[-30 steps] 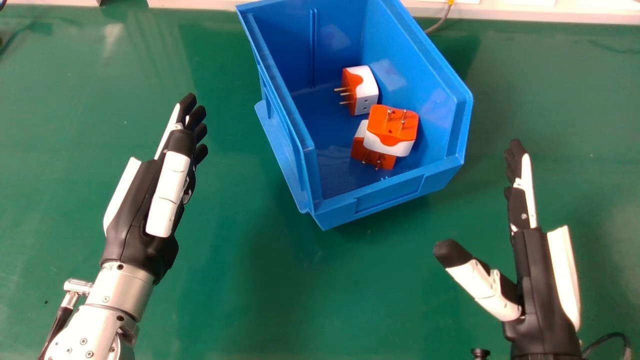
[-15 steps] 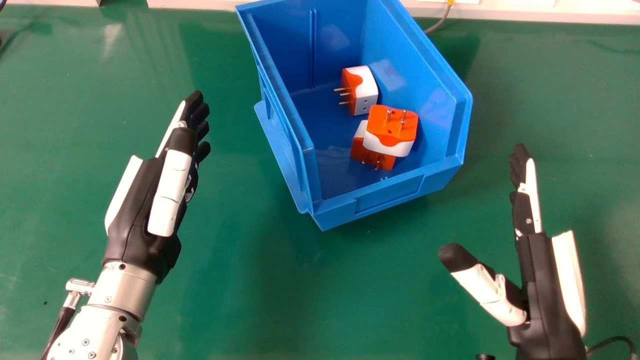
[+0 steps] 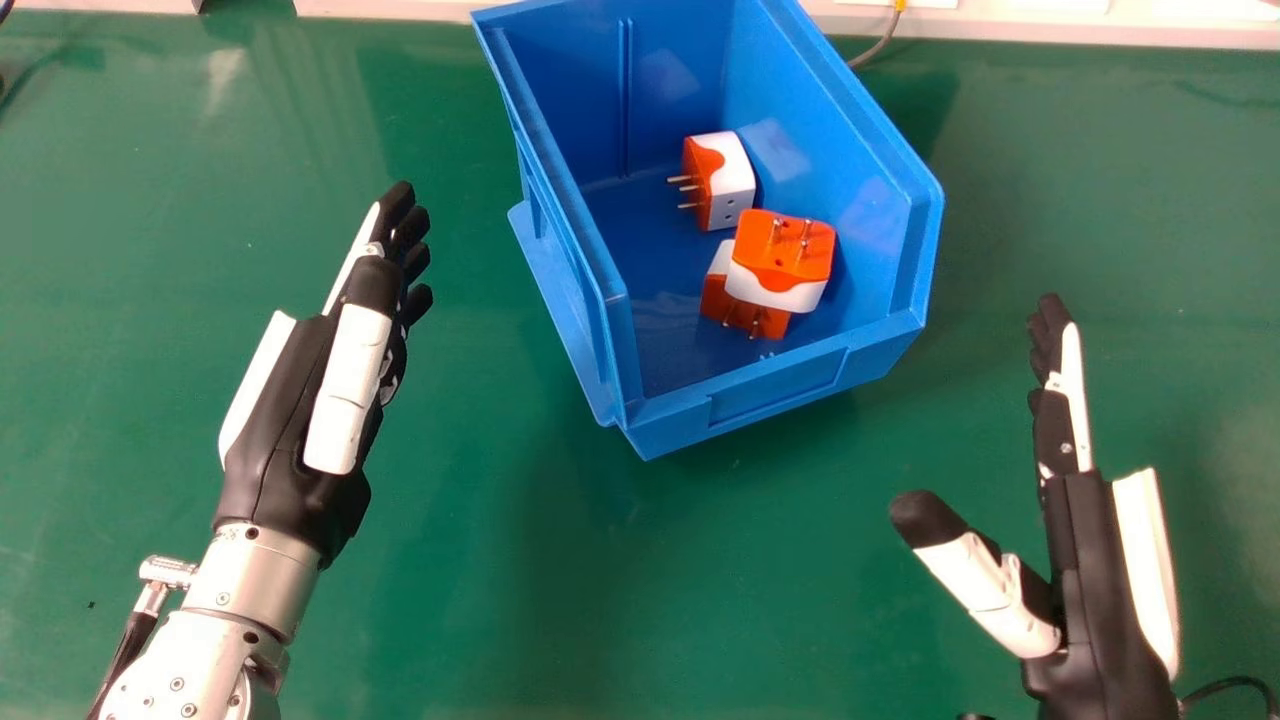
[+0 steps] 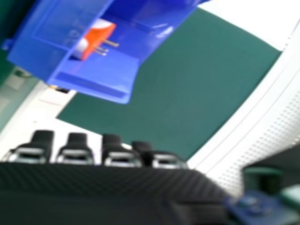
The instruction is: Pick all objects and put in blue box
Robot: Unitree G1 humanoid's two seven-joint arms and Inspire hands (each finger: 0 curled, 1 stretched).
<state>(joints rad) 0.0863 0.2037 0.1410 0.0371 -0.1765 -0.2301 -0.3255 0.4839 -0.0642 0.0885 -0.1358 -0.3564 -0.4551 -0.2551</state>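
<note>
In the head view my left hand [image 3: 290, 420] is left of the blue box [image 3: 780, 390], open and holding nothing. My right hand [image 3: 1085, 580] stands open at the lower right, apart from the box, its thumb spread from its straight fingers. Three orange and white plug adapters lie in the box: one [image 3: 735, 180] farther back with its pins to the left, and another [image 3: 785, 255], pins up, resting against a third [image 3: 745, 308] partly beneath it. From my right hand [image 4: 108, 192] in the right hand view, the blue box [image 4: 93, 86] appears with an orange adapter [image 4: 98, 35] inside.
A green tabletop [image 3: 600, 570] surrounds the box. A pale ledge [image 3: 380, 10] runs along its far edge, with a thin cable [image 3: 880, 48] behind the box. Another dark cable [image 3: 1230, 683] lies at the lower right.
My left hand has shifted slightly to the right. My right hand has moved a little right and nearer the view's bottom edge. The box and adapters have stayed in place.
</note>
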